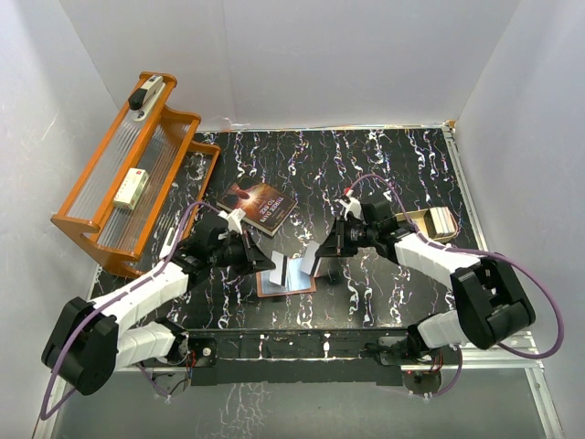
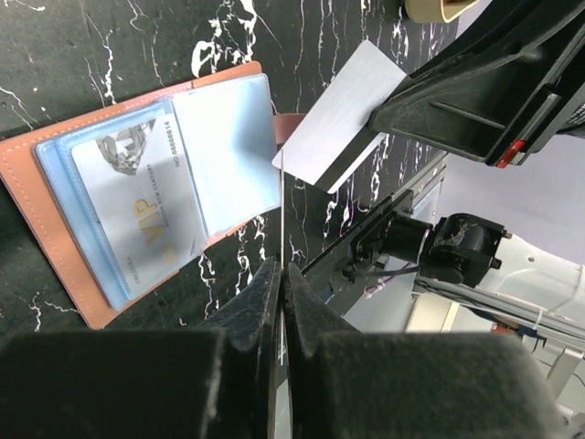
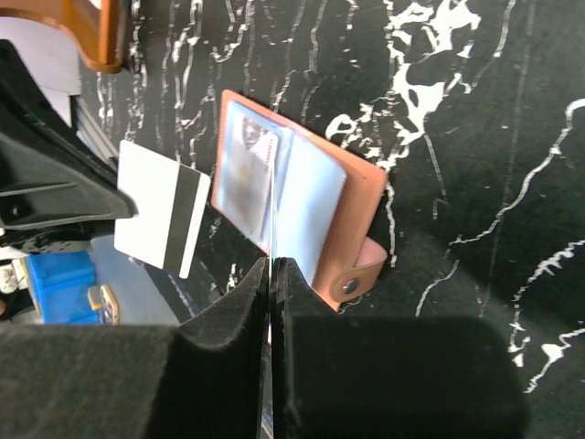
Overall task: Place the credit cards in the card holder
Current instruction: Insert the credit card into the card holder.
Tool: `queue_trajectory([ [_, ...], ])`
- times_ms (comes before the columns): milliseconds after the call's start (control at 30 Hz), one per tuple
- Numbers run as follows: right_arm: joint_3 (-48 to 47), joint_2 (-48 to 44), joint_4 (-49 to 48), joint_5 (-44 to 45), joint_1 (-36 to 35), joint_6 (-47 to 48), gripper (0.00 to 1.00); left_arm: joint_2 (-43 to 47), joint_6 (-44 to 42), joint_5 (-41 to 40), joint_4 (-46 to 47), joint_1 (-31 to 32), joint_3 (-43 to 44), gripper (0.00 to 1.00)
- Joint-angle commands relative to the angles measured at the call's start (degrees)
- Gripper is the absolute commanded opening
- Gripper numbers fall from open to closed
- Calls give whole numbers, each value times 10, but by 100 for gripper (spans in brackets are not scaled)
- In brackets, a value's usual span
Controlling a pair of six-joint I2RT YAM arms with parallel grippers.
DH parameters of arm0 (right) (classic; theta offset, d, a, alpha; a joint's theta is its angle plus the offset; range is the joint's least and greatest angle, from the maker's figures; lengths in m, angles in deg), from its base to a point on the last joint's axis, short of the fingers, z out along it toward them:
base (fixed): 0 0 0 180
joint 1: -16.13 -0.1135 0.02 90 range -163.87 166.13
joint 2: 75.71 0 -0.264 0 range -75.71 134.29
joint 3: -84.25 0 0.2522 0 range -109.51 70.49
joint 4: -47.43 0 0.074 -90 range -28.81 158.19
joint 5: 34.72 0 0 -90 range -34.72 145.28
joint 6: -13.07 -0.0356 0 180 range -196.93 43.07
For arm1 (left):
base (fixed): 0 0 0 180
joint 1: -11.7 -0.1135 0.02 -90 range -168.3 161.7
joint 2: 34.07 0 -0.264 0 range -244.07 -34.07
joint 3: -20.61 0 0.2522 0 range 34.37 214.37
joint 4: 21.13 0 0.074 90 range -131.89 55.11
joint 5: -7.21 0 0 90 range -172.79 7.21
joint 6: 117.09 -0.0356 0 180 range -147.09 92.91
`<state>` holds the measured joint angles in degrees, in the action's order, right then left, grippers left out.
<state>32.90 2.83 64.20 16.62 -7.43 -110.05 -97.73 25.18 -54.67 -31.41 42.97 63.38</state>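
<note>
The reddish-brown card holder (image 1: 289, 290) lies open on the table between my grippers, its clear sleeves up. A pale VIP card (image 2: 137, 215) sits in a sleeve. My left gripper (image 1: 271, 263) is shut on a white card with a black stripe (image 3: 164, 219), held upright above the holder's left side; in its own view (image 2: 283, 270) that card shows edge-on (image 2: 281, 210). My right gripper (image 1: 320, 259) is shut on a white card (image 2: 338, 114) with a black stripe, held above the holder's right side; in its own view (image 3: 271, 262) it is edge-on over the holder (image 3: 352, 210). The snap tab (image 3: 361, 274) sticks out.
A dark paperback book (image 1: 258, 205) lies behind the holder. An orange rack (image 1: 128, 174) stands at the far left. A beige tin (image 1: 430, 221) sits at the right behind my right arm. White walls enclose the dark marbled table (image 1: 384, 165).
</note>
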Motion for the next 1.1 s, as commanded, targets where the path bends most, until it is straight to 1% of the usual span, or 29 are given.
queue_trajectory([
  [0,5,13,-34,43,2,28,0,-18,11,-13,27,1,-14,0],
  [200,18,46,-43,58,1,39,0,-53,20,-12,71,1,-36,0],
  [333,23,54,-30,75,1,51,0,-82,23,11,119,1,-42,0],
  [567,34,47,-7,107,1,64,0,-113,14,0,106,1,-37,0],
  [767,36,40,-2,104,1,63,0,-122,25,-8,135,1,-50,0],
  [1067,42,27,6,107,1,55,0,-145,30,-24,136,1,-51,0],
])
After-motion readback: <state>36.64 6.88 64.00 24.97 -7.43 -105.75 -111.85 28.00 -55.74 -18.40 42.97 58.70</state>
